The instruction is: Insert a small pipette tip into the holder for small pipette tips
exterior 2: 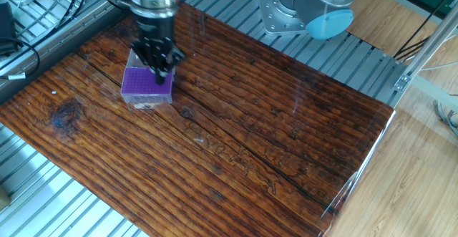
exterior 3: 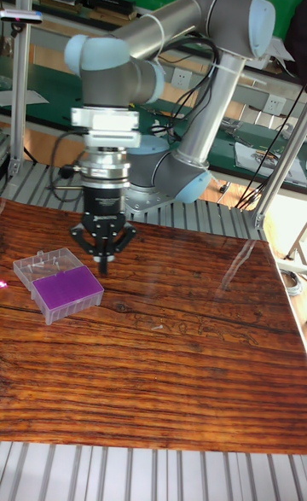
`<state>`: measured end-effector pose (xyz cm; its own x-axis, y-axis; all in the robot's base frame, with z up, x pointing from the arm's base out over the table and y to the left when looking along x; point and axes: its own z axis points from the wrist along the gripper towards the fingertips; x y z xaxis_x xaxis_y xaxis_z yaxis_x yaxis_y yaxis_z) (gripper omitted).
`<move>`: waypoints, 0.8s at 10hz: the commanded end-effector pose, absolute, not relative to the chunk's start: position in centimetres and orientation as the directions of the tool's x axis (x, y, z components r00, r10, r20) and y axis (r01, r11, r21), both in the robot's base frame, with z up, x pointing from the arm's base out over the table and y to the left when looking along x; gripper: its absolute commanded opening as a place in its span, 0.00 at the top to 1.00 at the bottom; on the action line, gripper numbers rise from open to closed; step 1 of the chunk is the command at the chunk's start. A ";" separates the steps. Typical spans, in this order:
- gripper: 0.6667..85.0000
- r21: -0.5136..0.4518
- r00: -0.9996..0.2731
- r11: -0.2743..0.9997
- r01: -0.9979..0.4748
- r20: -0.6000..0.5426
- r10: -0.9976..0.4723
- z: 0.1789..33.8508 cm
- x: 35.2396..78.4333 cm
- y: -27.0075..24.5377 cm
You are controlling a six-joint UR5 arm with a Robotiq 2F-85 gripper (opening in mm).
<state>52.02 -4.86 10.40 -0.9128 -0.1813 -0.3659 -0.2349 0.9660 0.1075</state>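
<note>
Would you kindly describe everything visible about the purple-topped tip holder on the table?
The tip holder is a small clear plastic box with a flat purple top, standing upright on the wooden table near its far left corner. A clear hinged lid lies open behind it. The gripper hangs beside its right edge; whether they touch is unclear.

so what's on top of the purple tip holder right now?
Nothing rests on the holder; its purple grid looks bare. The gripper hangs beside its right edge, above the table. Whether the tiny holes hold tips is too small to tell.
</note>
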 end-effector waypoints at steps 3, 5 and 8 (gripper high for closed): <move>0.89 0.190 -0.888 0.967 -0.171 -0.455 -0.068 10.2 52.8 2.7; 0.96 0.060 -0.919 0.954 -0.293 -0.293 -0.263 8.1 49.1 -0.7; 0.86 0.006 -0.851 0.853 -0.522 -0.065 -0.521 7.0 43.6 -3.3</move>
